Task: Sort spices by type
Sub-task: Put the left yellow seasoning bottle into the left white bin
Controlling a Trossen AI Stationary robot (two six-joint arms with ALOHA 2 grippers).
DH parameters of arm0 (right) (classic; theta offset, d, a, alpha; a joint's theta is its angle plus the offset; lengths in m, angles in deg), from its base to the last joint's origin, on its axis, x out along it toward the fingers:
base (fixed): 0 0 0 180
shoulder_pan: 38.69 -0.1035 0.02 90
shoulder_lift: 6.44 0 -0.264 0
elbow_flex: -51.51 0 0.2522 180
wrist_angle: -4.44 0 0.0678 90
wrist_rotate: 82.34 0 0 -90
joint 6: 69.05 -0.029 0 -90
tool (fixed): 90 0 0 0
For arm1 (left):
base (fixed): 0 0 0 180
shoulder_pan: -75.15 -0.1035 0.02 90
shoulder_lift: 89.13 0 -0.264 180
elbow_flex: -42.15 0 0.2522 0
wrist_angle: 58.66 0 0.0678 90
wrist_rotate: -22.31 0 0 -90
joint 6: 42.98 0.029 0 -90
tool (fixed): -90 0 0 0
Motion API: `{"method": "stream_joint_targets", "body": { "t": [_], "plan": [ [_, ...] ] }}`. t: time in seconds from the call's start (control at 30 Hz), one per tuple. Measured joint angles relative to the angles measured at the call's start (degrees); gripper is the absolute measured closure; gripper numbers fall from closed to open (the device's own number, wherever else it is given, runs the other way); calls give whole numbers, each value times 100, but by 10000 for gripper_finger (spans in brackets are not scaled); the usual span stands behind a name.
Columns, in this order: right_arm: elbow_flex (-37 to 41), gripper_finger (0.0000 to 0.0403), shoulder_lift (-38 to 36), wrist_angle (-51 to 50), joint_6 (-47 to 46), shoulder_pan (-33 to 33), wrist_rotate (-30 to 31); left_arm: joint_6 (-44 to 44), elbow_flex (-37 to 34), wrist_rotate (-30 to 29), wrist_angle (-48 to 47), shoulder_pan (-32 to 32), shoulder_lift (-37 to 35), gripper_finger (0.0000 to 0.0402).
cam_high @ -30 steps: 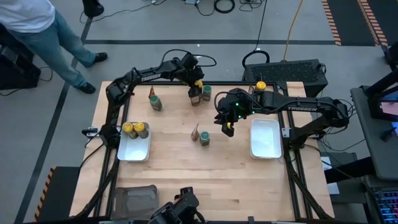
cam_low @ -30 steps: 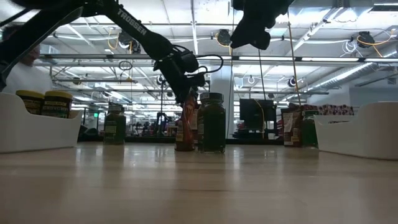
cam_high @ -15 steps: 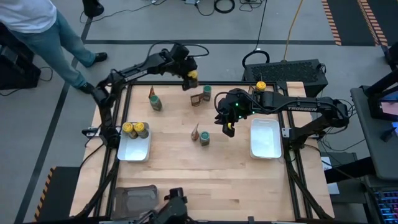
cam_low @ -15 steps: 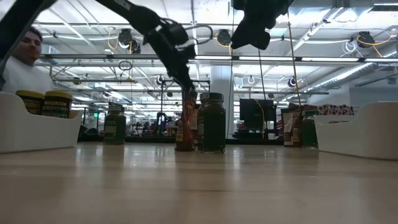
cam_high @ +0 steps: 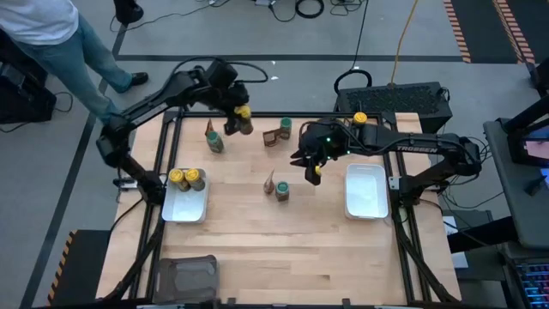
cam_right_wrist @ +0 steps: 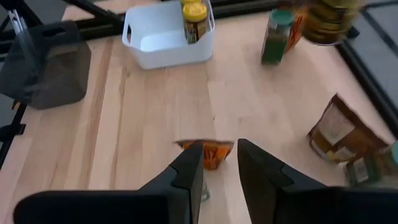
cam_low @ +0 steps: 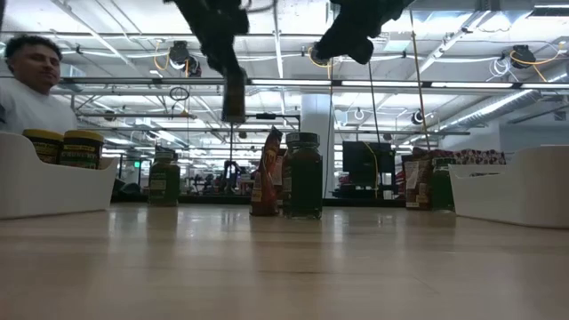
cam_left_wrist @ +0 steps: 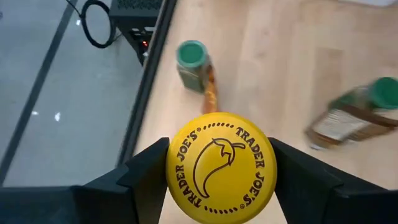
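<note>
Lifted clear of the tabletop (cam_high: 326, 245) since a second ago, the left pincer (cam_left_wrist: 217, 171) clamps an upright yellow-lidded Trader Joe's jar (cam_high: 242, 120), lid up, bound for the white tray (cam_high: 184, 206) of matching jars, while the right pincer (cam_right_wrist: 217, 168) hovers slightly parted, empty.

pale wood table (cam_high: 257, 249), glossy yellow jar lid (cam_left_wrist: 219, 168).

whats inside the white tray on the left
Two yellow-lidded jars stand at the far end of the left white tray; the rest shows bare. The tray floor under the jars is covered.
</note>
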Motion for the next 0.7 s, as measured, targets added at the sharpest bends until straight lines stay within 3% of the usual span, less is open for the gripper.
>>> {"method": "stream_joint_targets", "body": {
  "t": [0.33, 0.5, 0.7],
  "plan": [
    [0, 321, 0, 358, 361, 62, -19, -1319, -83, 105, -1299, 907, -949, 155],
    [1, 321, 0, 354, 451, 62, -22, -2171, -687, 42, -1408, 1527, -1559, 155],
    [1, 321, 0, 442, 603, 63, -24, -3401, -1600, -571, -1373, 2190, -2401, 155]
  ]
}}
